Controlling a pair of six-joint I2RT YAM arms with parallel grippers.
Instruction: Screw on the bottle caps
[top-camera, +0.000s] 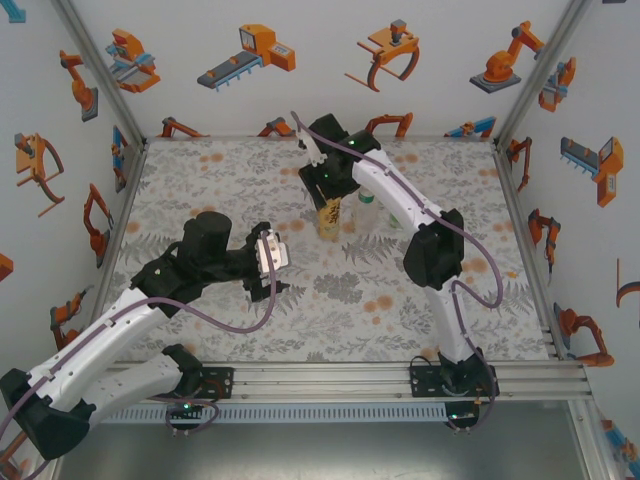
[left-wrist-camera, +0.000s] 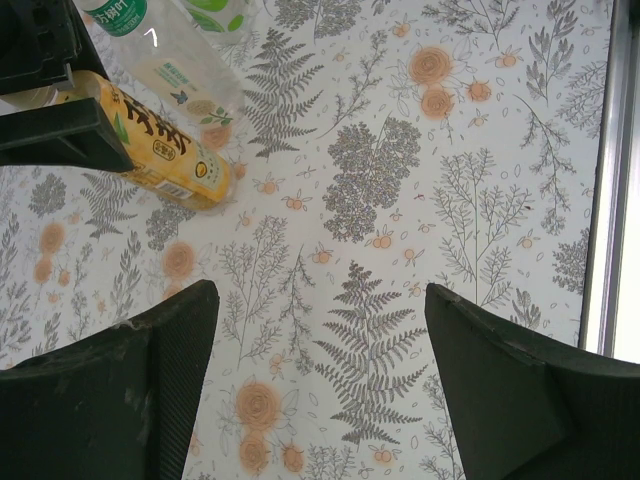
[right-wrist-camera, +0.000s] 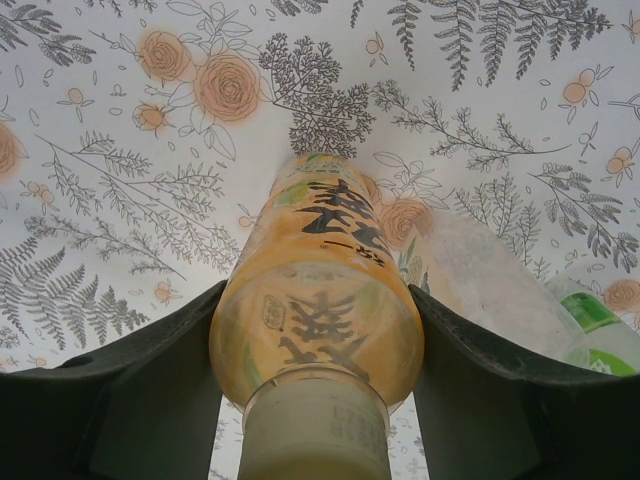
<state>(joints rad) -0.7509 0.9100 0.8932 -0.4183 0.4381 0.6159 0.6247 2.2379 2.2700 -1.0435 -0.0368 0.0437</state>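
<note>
**Top external.** The right gripper (top-camera: 330, 185) reaches to the far middle of the worktop (top-camera: 200, 180) and sits directly above the amber bottle (top-camera: 329, 218), which stands upright. The clear bottle (top-camera: 366, 208) stands just beside it on the right. The left gripper (top-camera: 272, 255) hangs closer to the bases, well apart from the group. The bottles lie ahead of it and to its right, so the right arm is plainly the nearer.

**Left wrist.** The left gripper's fingers (left-wrist-camera: 150, 380) are spread wide with nothing held. The bottles sit in the upper left corner, the green bottle (left-wrist-camera: 222, 12) beyond the clear one.

**Right wrist.** The camera looks down the amber bottle's long axis, with the pale cap (right-wrist-camera: 315, 435) nearest the lens and the base on the worktop. One finger lies against each side of the shoulder, but the gripper is opening to release the bottle. Judgement: the bottle's axis runs in line with the gripper's approach, so a wrist roll would turn about the cap. How tight the cap is cannot be told.
</note>
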